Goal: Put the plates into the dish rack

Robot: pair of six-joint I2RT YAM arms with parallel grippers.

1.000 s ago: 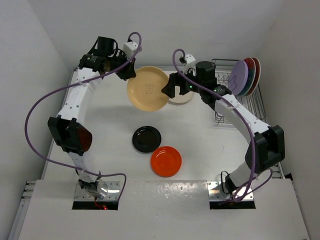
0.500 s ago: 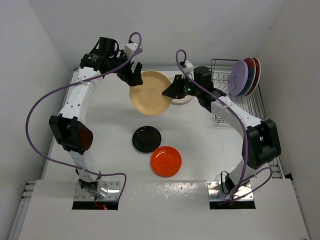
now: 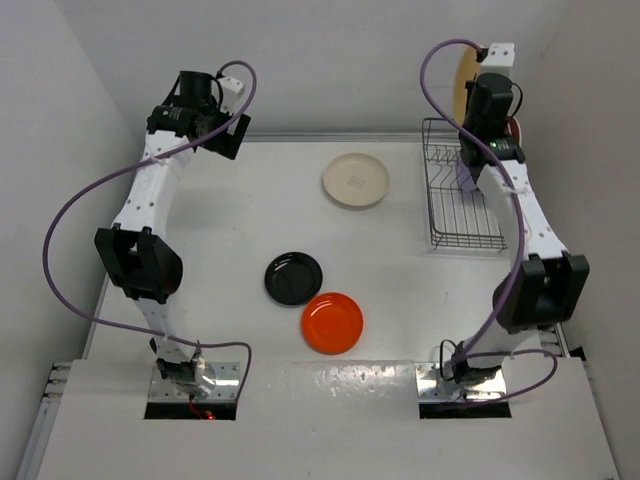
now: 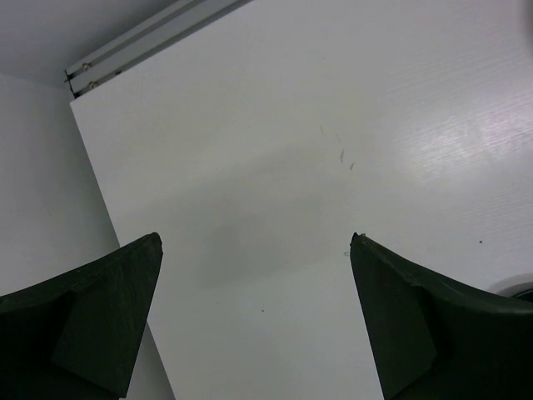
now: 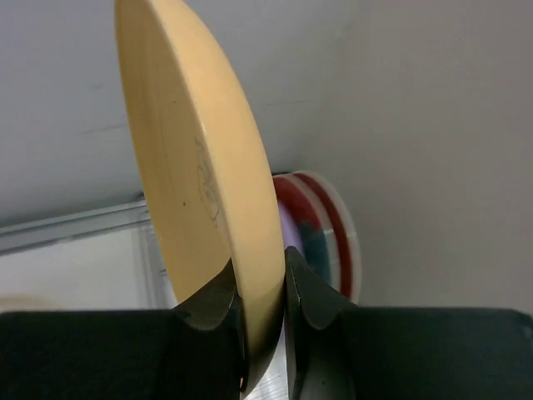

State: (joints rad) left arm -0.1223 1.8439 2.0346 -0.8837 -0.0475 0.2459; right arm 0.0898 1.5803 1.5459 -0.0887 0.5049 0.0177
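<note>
Plate (image 5: 191,192), yellow, stands on edge, pinched in the right gripper (image 5: 265,292) above the rack's (image 3: 450,215) far end; left gripper (image 4: 256,250) hangs wide open, well left of the rack.

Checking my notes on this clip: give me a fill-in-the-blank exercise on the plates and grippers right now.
The right gripper is shut on the rim of a ____ plate held upright.
The left gripper stands ____, holding nothing.
The cream plate, black plate and orange-red plate lie flat on the ____.
Missing: yellow; open; table.
</note>
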